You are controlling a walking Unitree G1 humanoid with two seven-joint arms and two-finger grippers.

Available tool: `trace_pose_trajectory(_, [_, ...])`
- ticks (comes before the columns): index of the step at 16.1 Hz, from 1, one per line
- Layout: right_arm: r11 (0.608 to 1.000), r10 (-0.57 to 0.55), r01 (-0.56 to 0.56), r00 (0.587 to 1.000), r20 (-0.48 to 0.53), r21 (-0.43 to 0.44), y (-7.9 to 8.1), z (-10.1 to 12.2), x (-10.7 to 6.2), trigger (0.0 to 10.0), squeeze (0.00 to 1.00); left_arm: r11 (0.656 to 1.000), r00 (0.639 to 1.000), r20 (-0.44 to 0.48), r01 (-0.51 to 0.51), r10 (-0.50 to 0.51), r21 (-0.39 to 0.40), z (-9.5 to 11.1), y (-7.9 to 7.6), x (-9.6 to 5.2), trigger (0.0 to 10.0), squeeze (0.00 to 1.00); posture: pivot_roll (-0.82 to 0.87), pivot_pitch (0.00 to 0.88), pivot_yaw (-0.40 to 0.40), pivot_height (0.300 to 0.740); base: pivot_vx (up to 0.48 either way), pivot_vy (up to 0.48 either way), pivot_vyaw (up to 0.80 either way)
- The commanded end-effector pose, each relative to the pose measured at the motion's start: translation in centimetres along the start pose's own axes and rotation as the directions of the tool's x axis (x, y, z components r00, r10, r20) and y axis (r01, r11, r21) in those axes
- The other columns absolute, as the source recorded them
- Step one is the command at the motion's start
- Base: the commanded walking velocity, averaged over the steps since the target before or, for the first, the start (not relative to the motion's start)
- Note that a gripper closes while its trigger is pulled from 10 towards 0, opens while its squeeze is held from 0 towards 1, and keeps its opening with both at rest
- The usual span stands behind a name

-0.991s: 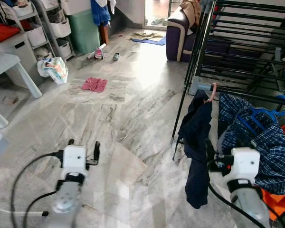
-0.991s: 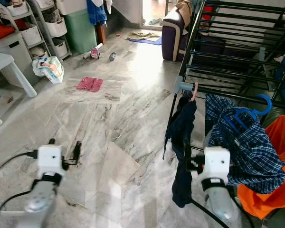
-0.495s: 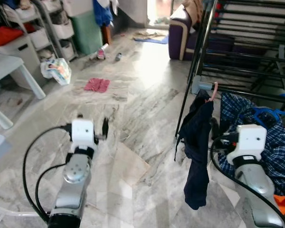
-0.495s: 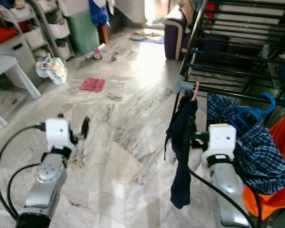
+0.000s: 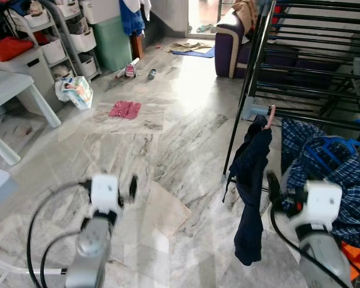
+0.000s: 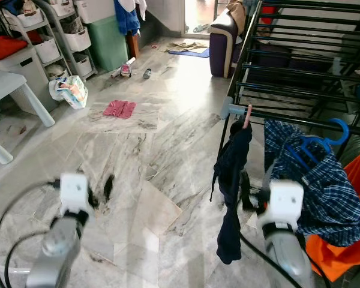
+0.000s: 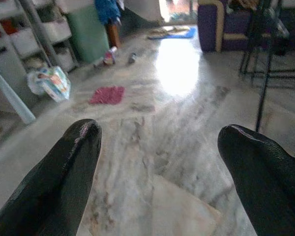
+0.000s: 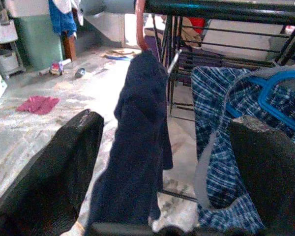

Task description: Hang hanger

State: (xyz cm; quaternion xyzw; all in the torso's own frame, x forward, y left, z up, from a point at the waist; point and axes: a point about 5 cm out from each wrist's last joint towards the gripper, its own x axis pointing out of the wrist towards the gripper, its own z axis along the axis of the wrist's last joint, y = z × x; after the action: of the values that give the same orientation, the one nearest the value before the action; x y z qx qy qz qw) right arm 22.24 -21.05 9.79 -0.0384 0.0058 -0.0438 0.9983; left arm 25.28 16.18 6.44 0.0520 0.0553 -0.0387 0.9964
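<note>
Looking along my right gripper (image 8: 162, 162), I see its two black fingers spread wide and holding nothing, with the dark navy garment on its pink plastic hanger (image 8: 140, 29) straight ahead between them. That hanger's hook is over the black metal bar of the drying rack (image 5: 300, 117), near the bar's grey end cap, and the garment (image 5: 251, 180) hangs straight down from it, its long axis vertical. From the head camera, the right gripper (image 5: 270, 186) sits just beside the garment's lower half, on the side toward the blue checked shirt on a blue hanger (image 5: 330, 162). The hook lies above and slightly to the left of my gripper, so any adjustment I judge would mean reaching up. My left gripper (image 7: 157, 167) is also wide apart and empty, out over the grey marbled floor (image 5: 168, 138), well apart from the rack; the right arm is clearly nearer.
</note>
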Motion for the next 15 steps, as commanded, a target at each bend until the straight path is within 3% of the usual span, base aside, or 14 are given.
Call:
trace_pose_trajectory(1, [1.0,0.015,-0.015,1.0,0.022,-0.019,0.1,0.3,0.2,10.0,0.0,0.999,1.0,0.028,0.012,-0.012,0.031,0.7,0.5,-0.5,10.0,0.0,-0.12,0.0,0.042,0.74,0.0,0.0,0.0])
trace_pose_trajectory(4, [1.0,0.008,-0.007,1.0,0.025,-0.028,0.0,0.5,1.6,10.0,0.0,0.999,1.0,-0.015,-0.008,0.008,0.034,0.0,1.2,-2.3,10.0,0.0,-0.08,0.0,0.053,0.74,0.0,0.0,0.0])
trace_pose_trajectory(7, [0.996,0.087,-0.089,0.994,0.065,0.025,1.2,1.4,3.0,10.0,0.0,0.997,0.998,-0.012,-0.069,0.069,0.037,0.2,1.9,-2.4,10.0,0.0,-0.06,0.0,0.044,0.74,0.0,0.0,0.0])
trace_pose_trajectory(9, [0.991,0.135,-0.136,0.987,0.09,0.007,2.1,2.0,4.4,10.0,0.0,0.997,0.998,-0.006,-0.068,0.068,0.045,0.5,1.9,-2.1,10.0,0.0,-0.04,0.0,0.039,0.74,0.0,0.0,0.0])
trace_pose_trajectory(12, [0.992,0.121,-0.124,0.989,0.081,0.025,2.0,2.0,4.6,10.0,0.0,0.997,0.998,0.018,-0.062,0.061,0.045,1.0,1.5,-1.5,10.0,0.0,-0.04,0.0,0.04,0.74,0.0,0.0,0.0])
trace_pose_trajectory(15, [0.996,0.09,-0.091,0.995,0.036,0.021,1.7,0.8,3.3,10.0,0.0,0.996,0.995,0.066,-0.079,0.077,0.039,2.0,1.7,-0.4,10.0,0.0,-0.05,0.0,0.051,0.74,0.0,0.0,0.0])
